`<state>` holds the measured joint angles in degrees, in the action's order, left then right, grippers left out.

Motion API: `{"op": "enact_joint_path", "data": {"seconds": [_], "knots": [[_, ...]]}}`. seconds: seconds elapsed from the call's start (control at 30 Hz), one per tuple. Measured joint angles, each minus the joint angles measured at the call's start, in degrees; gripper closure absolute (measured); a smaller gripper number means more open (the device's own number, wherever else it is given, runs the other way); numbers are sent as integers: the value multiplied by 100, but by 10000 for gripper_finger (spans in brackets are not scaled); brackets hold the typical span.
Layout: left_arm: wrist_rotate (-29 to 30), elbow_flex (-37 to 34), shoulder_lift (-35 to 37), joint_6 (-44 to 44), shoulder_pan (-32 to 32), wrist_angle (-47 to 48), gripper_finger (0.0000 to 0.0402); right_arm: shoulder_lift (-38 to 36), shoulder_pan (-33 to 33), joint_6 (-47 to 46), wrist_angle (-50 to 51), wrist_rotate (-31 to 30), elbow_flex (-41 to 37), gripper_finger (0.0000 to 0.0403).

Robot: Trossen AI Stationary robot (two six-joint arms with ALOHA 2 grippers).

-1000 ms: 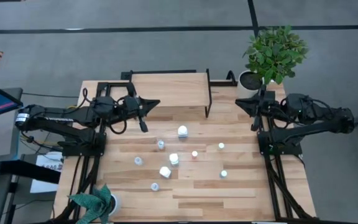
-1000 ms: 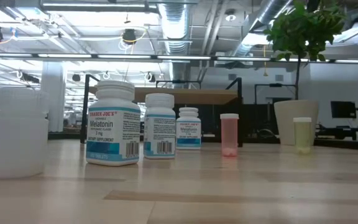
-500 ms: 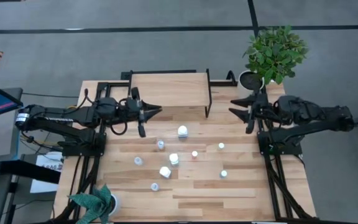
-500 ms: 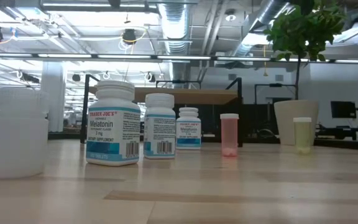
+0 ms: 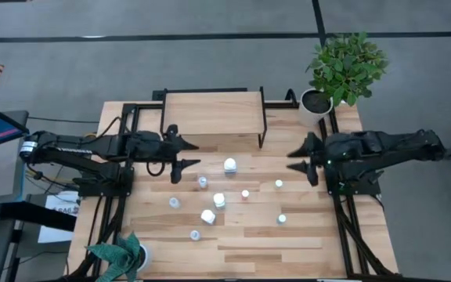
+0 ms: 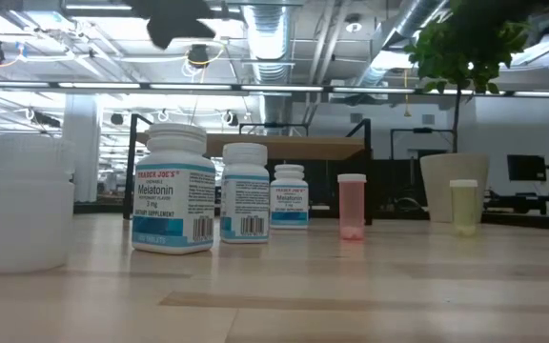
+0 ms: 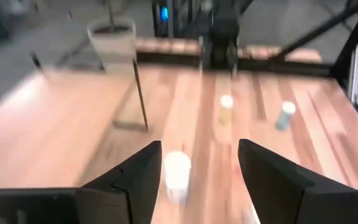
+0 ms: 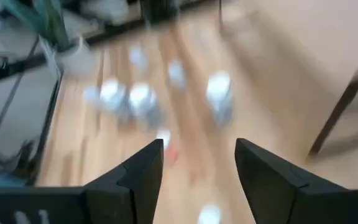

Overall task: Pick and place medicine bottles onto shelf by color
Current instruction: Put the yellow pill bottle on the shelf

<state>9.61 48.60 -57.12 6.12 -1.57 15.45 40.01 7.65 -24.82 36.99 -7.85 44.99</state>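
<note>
Several small medicine bottles stand upright on the wooden table in front of the shelf (image 5: pixel 214 112). Among them are a larger white one (image 5: pixel 230 165), a reddish one (image 5: pixel 245 193), a greenish one (image 5: pixel 279 184) and a bluish one (image 5: pixel 282 219). My left gripper (image 5: pixel 196 154) hovers open left of the cluster. In its wrist view (image 7: pixel 199 146) the white bottle (image 7: pixel 177 174) shows ahead between the fingers, untouched. My right gripper (image 5: pixel 290 157) hovers open to the cluster's right, and its wrist view (image 8: pixel 198 143) looks over the bottles. Neither gripper holds anything.
A potted plant (image 5: pixel 316 100) stands at the table's far right corner, and another plant (image 5: pixel 120 254) at the near left corner. The shelf's black legs (image 5: pixel 261 129) rise just behind the bottles. Bare table (image 5: pixel 288 251) lies toward the near edge.
Both grippers have opened. My left gripper has moved from beside the shelf toward the table's near edge, closer to the bottles. My right gripper has moved toward the left and near, also closer to them. No bottle has moved.
</note>
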Motion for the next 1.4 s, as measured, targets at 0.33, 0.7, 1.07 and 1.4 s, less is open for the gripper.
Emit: {"op": "enact_joint_path", "data": {"seconds": [0.33, 0.7, 1.07, 1.4], "knots": [[0, 0, 0, 69, -361, 507, 198, 677, 793, -1616, 940, 68, 0, 186], [4, 0, 0, -91, -537, 611, 199, 2183, 1050, -2355, 939, 5, 0, 193], [3, -2, 0, -91, -539, 609, 199, 3486, 793, -2615, 881, 63, 0, 196], [20, -4, 0, -93, -539, 601, 199, 3933, 717, -2336, 170, 67, 0, 197]]}}
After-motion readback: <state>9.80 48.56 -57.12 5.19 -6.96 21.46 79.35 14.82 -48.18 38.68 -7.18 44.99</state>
